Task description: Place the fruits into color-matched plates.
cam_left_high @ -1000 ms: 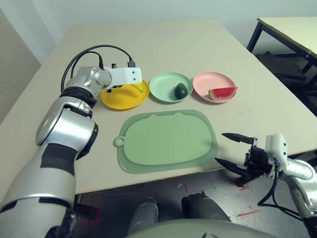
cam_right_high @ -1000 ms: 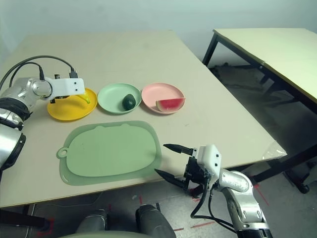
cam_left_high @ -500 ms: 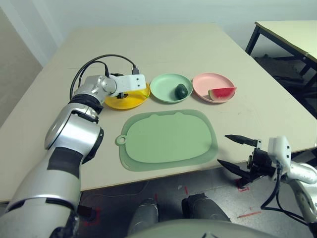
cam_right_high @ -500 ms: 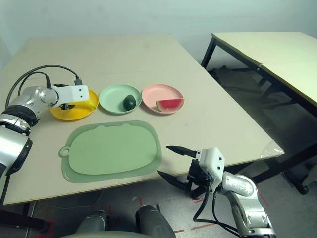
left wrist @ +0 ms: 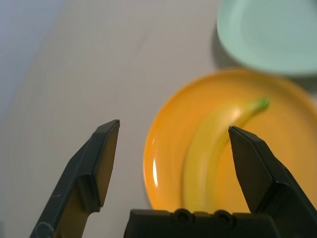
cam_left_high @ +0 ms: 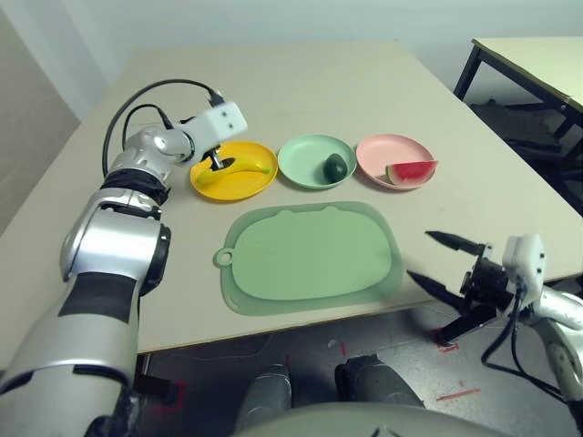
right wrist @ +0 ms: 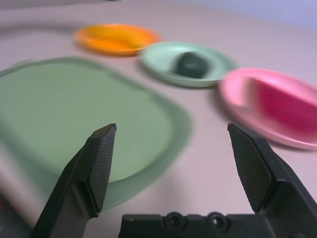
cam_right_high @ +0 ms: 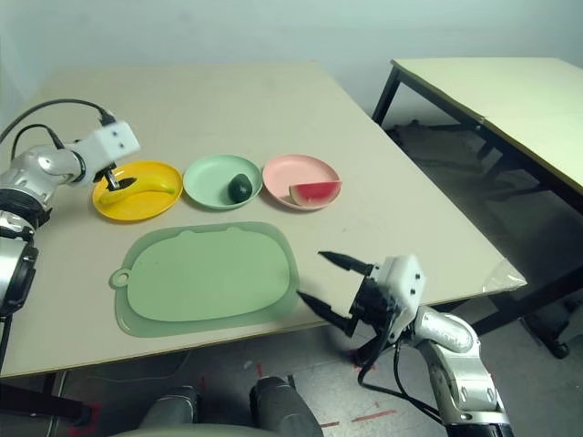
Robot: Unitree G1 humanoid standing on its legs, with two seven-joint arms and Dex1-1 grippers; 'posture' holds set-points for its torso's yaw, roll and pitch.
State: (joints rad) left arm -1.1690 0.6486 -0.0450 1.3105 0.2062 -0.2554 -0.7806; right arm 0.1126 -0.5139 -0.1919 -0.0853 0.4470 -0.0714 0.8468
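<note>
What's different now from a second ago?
The left gripper has opened, letting go of the banana, and lifted back from it; the banana lies in the yellow plate. The right gripper shifted slightly to its right. The avocado, watermelon and green mat stayed put.

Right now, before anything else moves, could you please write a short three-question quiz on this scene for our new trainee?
1. True or false: the avocado lies on the mint green plate.
2. Which fruit shares the pink plate's place: (a) the banana, (b) the watermelon wedge, (c) the avocado?
3. Fill in the blank: the jaws of the left gripper, above the yellow plate, stand ____.

Key: 1. True. 2. (b). 3. Open.
</note>
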